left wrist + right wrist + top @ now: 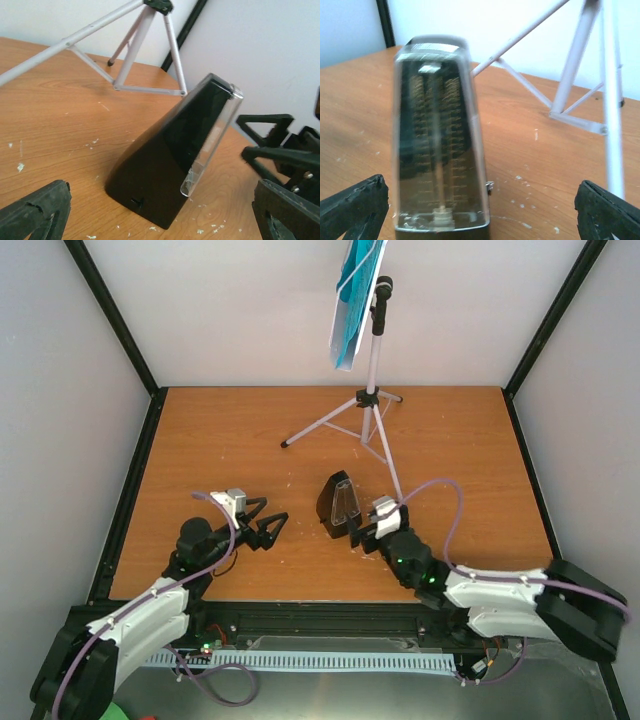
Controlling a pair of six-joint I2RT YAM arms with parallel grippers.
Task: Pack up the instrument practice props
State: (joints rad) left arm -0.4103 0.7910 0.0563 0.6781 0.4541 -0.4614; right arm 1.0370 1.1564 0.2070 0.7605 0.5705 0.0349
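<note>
Left gripper (270, 520) and right gripper (362, 534) both gape wide, holding nothing, flanking the upright black metronome (338, 505) on the table (220, 440), near the music stand (372, 410) bearing cyan sheet-music pages (352, 300).

Open tabletop (200, 440) left of the metronome (340, 505); tripod legs (372, 435) close behind and right of it.

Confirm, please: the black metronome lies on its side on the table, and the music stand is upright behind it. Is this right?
Not quite. The metronome stands upright on its base, not on its side, as the right wrist view shows. The music stand is upright behind it.
</note>
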